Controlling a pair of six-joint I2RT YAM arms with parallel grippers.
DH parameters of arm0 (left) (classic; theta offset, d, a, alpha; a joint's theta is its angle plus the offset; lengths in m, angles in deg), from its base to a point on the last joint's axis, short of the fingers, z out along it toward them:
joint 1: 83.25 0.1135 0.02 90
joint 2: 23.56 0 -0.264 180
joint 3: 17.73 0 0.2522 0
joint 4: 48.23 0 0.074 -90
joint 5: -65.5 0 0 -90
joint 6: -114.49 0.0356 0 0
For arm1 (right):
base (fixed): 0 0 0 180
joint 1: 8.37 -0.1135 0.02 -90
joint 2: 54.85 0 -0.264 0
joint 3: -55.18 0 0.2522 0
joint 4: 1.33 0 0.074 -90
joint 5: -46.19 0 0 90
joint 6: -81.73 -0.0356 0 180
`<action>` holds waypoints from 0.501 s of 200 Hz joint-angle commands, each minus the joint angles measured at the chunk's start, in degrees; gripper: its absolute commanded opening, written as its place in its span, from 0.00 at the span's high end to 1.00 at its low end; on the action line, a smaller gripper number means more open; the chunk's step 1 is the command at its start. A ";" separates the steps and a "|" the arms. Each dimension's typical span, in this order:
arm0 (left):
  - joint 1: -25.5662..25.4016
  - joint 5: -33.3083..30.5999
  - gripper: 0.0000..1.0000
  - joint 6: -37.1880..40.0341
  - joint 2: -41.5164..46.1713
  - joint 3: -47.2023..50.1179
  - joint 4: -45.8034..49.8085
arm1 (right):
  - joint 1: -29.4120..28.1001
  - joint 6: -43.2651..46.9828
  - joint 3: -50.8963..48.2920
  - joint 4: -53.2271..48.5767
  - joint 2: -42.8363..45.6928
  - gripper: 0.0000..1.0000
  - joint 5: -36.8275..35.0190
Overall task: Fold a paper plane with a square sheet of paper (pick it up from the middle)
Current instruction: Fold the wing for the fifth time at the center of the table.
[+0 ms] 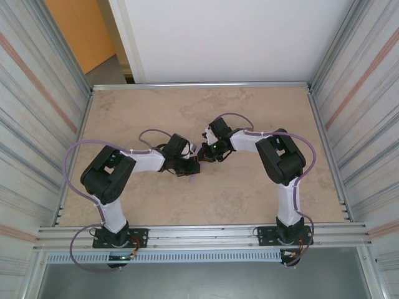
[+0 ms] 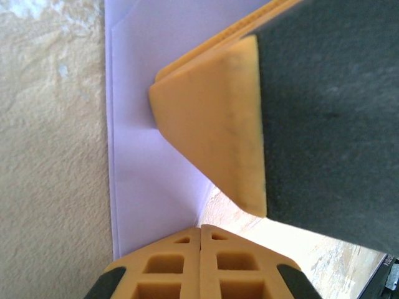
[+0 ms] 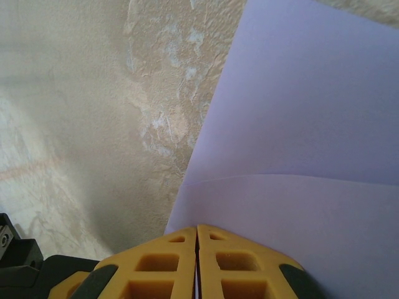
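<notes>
Over the beige worktop (image 1: 249,193), the square sheet of paper (image 3: 299,124) is pinched in the left jaws and right jaws, both pressed together. It could be torn or mis-creased by uneven pulling.

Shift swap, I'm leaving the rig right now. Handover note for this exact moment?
Left gripper: shut on the lavender sheet at its edge.
Right gripper: shut, the same sheet running into its tips.
Sheet: between both grippers, at the middle of the table; one crease line across it.
Done: sheet gripped by both, first crease in.
Left: the remaining folds; no plane shape yet.
</notes>
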 commanded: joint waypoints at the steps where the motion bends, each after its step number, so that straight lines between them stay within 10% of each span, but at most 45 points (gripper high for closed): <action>1: 0.41 0.44 0.95 -0.49 -0.67 3.77 1.07 | 0.82 1.30 -2.35 -7.02 -4.70 0.91 -5.53; 100: 0.87 2.47 0.94 -0.43 7.20 13.40 3.93 | 1.66 1.54 -1.85 -10.26 -6.17 0.91 -7.07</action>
